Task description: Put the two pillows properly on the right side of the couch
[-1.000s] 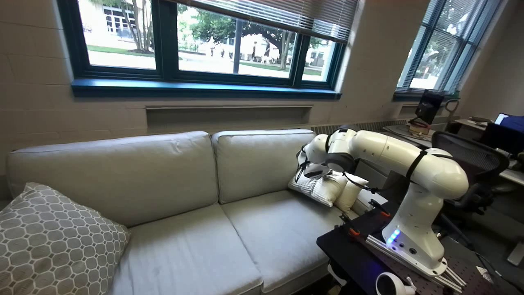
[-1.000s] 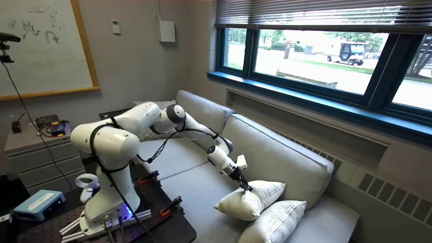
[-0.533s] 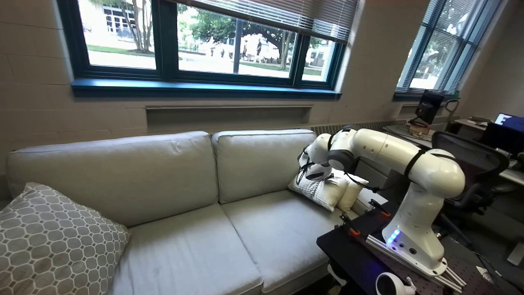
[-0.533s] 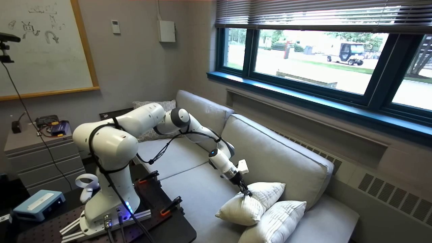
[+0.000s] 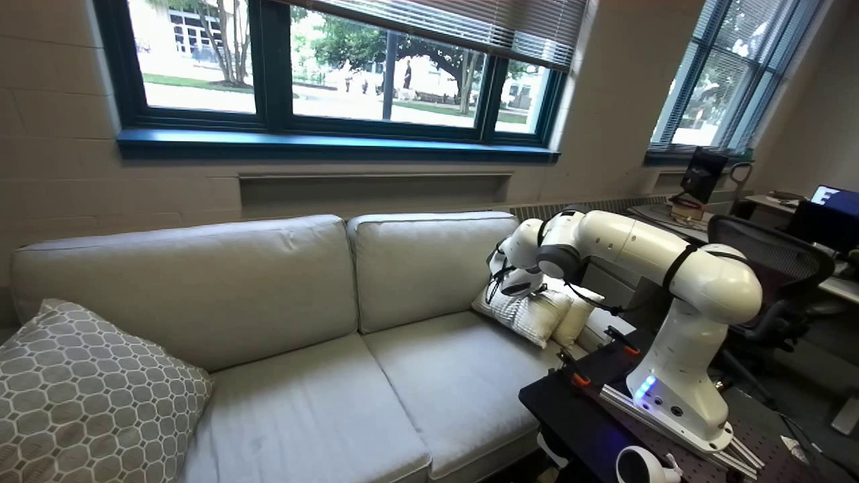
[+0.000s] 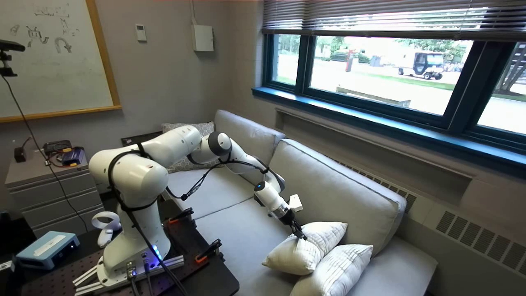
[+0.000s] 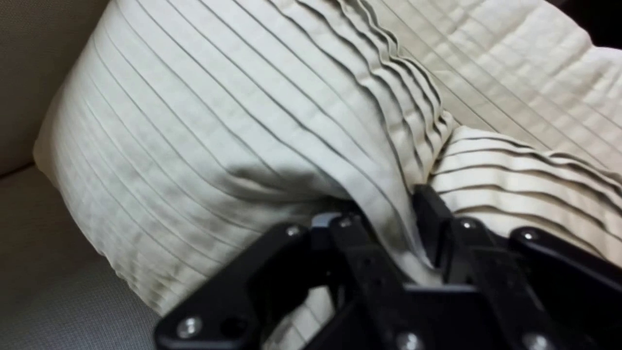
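The cream couch [image 5: 463,376] shows in both exterior views [image 6: 328,176]. One off-white pleated pillow [image 6: 289,257] leans on the seat near the back cushion. The other off-white pillow [image 6: 339,269] lies beside it, nearer the couch arm; both also show in the other exterior picture, the gripped-side pillow [image 5: 537,315] and the arm-side pillow [image 5: 575,320]. My gripper [image 6: 303,237] sits low at the first pillow's upper middle. In the wrist view my gripper [image 7: 384,206] is partly open, with a loose fold of that pillow [image 7: 194,121] between the fingers; the arm-side pillow [image 7: 529,63] is behind.
A grey patterned pillow [image 5: 100,396] stands at the couch's far end. The robot's black table [image 6: 218,277] with clamps [image 6: 208,251] stands close along the couch front. The couch back cushion [image 6: 341,185] rises beside my gripper.
My arm has lowered slightly with the pillow, which settled onto the seat. The pinched peak has flattened, and in the last half second the fingers appear to have parted.
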Controlling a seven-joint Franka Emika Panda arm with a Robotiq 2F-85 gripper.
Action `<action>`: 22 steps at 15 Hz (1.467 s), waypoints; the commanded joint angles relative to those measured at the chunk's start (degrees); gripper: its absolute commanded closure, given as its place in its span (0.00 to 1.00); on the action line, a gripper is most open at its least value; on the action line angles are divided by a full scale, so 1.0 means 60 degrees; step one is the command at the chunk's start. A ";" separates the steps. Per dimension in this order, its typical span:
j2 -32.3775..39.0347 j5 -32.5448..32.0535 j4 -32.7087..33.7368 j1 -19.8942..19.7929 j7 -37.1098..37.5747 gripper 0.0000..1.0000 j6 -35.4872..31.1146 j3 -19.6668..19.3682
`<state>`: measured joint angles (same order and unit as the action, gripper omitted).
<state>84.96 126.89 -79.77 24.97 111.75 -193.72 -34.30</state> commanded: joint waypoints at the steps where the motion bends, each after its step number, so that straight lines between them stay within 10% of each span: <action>1: 0.0000 -0.0104 0.0052 0.0164 0.0386 0.34 0.0023 -0.0264; 6: -0.0001 0.0069 -0.0331 0.1013 0.0619 0.00 0.0052 -0.1116; 13: -0.0025 0.0076 -0.0907 0.3481 0.0811 0.00 0.0817 -0.3589; 22: -0.0073 0.4358 -0.0992 0.4958 -0.4298 0.00 0.5025 -0.5683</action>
<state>84.52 148.73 -82.47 53.49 91.78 -173.43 -65.28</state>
